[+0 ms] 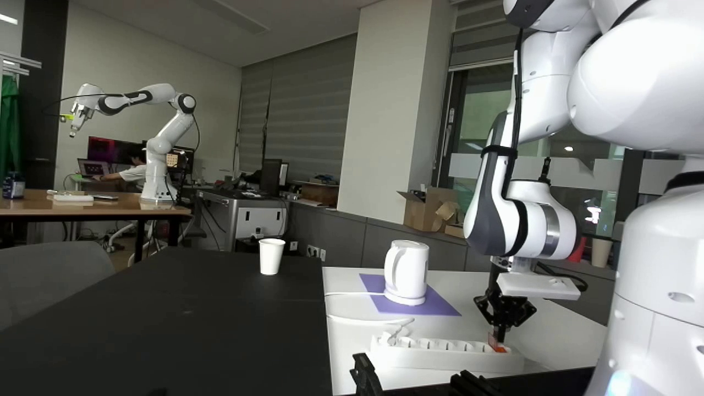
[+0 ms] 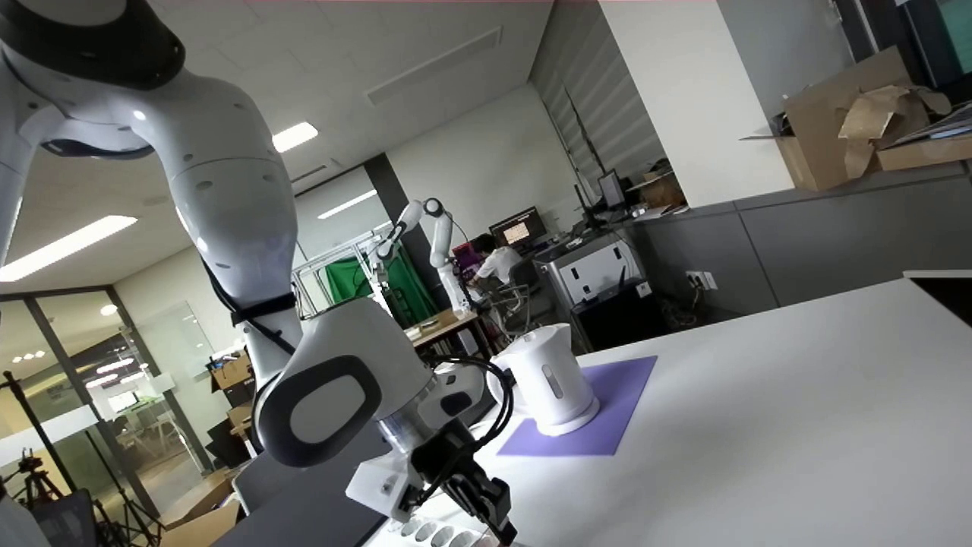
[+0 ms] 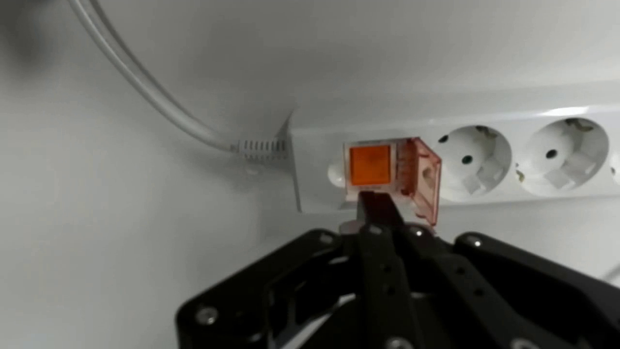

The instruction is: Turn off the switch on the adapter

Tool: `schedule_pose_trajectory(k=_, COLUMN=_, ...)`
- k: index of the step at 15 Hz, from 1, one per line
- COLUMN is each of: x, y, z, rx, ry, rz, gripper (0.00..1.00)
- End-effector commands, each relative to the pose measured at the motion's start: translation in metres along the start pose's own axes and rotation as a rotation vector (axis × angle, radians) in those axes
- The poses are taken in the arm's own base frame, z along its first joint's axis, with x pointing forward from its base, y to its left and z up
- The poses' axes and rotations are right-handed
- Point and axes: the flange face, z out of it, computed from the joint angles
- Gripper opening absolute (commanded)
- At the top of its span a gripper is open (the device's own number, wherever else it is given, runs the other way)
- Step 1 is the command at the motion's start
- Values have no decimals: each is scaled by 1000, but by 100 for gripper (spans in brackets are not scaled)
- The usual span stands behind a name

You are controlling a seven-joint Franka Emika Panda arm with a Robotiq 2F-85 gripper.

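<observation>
Tool (image 3: 381,206), black and jointed, pointed downward with its jaws brought together and nothing visible between them. Just past its tip sat the square orange plastic rocker switch (image 3: 370,165); whether the tip touched its housing could not be told. A thin translucent red plastic cover (image 3: 426,186) stood flipped up beside it, toward the round white sockets (image 3: 477,164). All belonged to the long, flat white plastic power strip (image 1: 448,360), whose switch end lay at the right in an exterior view, on the smooth white bench (image 1: 550,324). Farther back, a white plastic kettle (image 1: 410,272) stood upright on a flat purple sheet (image 1: 437,305).

The switch seemed to offer nothing to grasp; it would probably be stiff and give a short click, so a straight push by the closed tip on the raised half seemed right, though which half was raised was unclear. The strip was likely light and apt to slide under a slanted push; the cover looked fragile.
</observation>
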Motion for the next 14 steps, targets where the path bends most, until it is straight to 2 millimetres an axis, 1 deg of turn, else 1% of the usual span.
schedule_pose_trajectory(k=1, x=11, y=-3, z=-15, rx=-5, ry=38, rz=31, gripper=0)
schedule_pose_trajectory(k=2, x=13, y=-5, z=-15, rx=1, ry=42, rz=35, gripper=0)
schedule_pose_trajectory(k=4, x=11, y=-12, z=-25, rx=0, ry=53, rz=43, gripper=0)
schedule_pose_trajectory(k=5, x=15, y=-14, z=-20, rx=-6, ry=51, rz=43, gripper=0)
schedule_pose_trajectory(k=6, x=22, y=-16, z=-27, rx=-4, ry=47, rz=42, gripper=0)
schedule_pose_trajectory(k=8, x=22, y=-19, z=-46, rx=-3, ry=22, rz=31, gripper=0)
schedule_pose_trajectory(k=9, x=31, y=-20, z=-49, rx=-2, ry=8, rz=27, gripper=0)
schedule_pose_trajectory(k=10, x=34, y=-19, z=-58, rx=-2, ry=-7, rz=19, gripper=0)
schedule_pose_trajectory(k=11, x=32, y=-18, z=-68, rx=-3, ry=-18, rz=19, gripper=0)
schedule_pose_trajectory(k=12, x=38, y=-16, z=-74, rx=-6, ry=-24, rz=20, gripper=0)
schedule_pose_trajectory(k=13, x=47, y=-14, z=-78, rx=-11, ry=-29, rz=20, gripper=0)
schedule_pose_trajectory(k=14, x=45, y=-11, z=-86, rx=-7, ry=-38, rz=18, gripper=0)
